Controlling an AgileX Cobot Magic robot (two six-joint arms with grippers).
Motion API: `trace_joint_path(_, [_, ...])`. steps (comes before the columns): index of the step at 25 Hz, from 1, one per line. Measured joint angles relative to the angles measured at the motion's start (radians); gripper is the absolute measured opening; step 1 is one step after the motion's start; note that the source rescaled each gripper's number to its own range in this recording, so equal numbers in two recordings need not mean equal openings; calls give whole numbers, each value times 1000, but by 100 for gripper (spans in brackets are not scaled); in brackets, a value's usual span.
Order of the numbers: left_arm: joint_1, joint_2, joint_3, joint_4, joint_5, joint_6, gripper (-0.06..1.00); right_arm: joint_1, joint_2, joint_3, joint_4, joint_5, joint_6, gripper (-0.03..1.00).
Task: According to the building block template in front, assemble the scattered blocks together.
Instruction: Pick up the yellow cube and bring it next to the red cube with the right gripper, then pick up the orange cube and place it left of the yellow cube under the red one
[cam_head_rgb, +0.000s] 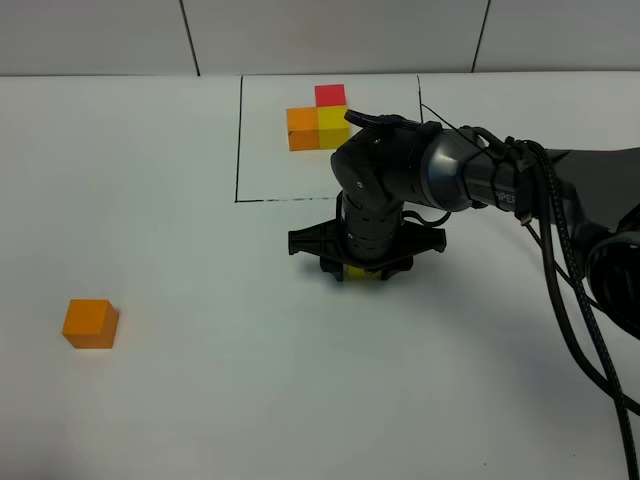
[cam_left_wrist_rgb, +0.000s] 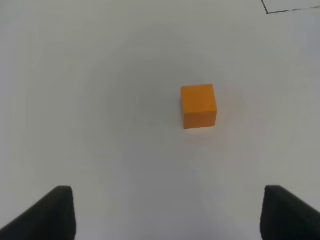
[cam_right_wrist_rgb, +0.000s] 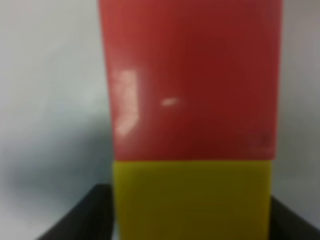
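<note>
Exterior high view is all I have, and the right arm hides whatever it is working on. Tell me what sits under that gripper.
Observer: In the right wrist view, the right gripper has its fingers against both sides of a yellow block, and a red block sits flush against that block.
Operator: Now report the left gripper. It is outside my frame.
Observer: The left gripper is open, with nothing between its fingers.
Operator: Say what it faces.
Observer: The loose orange block lies ahead of it, roughly centred between the fingers and untouched.
</note>
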Motion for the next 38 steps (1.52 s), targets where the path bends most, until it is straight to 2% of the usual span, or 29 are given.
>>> trace_joint_path(7, [0, 0, 0, 0, 0, 0, 72, -2, -29, 3, 3, -3, -54, 78])
trace_joint_path(10, [0, 0, 0, 0, 0, 0, 72, -7, -77, 9, 4, 4, -95, 91])
trace_joint_path(14, [0, 0, 0, 0, 0, 0, 72, -59, -167, 45, 7, 14, -180, 94])
trace_joint_path(21, [0, 0, 0, 15, 0, 0, 72, -214, -340, 116, 7, 40, -340, 95])
trace_joint_path(26, [0, 0, 0, 16, 0, 0, 72, -383, -449, 226, 19, 49, -490, 95])
trace_joint_path(31, [0, 0, 0, 17, 0, 0, 72, -584, -529, 308, 119, 107, -693, 95])
trace_joint_path(34, [0, 0, 0, 17, 0, 0, 72, -674, -583, 364, 149, 101, -730, 95])
trace_joint_path(38, [0, 0, 0, 17, 0, 0, 72, -764, -682, 455, 155, 48, -763, 95])
